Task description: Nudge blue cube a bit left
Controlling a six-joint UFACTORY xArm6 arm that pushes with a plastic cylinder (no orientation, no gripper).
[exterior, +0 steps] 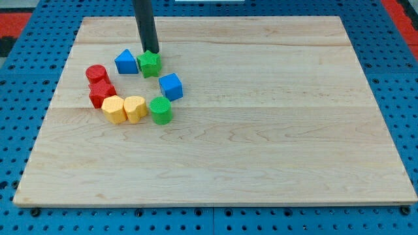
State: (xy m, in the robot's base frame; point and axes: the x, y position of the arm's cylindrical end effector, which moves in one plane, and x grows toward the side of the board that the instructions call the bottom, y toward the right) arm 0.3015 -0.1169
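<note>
The blue cube (171, 86) sits on the wooden board, left of centre. My tip (151, 51) is above and to the left of it in the view, touching the top edge of a green star-shaped block (150, 64). The rod rises straight up out of the view's top. The tip is apart from the blue cube, with the green star block between them.
A blue triangular block (126, 62) lies left of the green star. A red cylinder (96, 74) and a red block (102, 93) lie at the left. Two yellow blocks (113, 109) (135, 108) and a green cylinder (160, 109) sit below the cube. The board (274, 130) lies on a blue pegboard.
</note>
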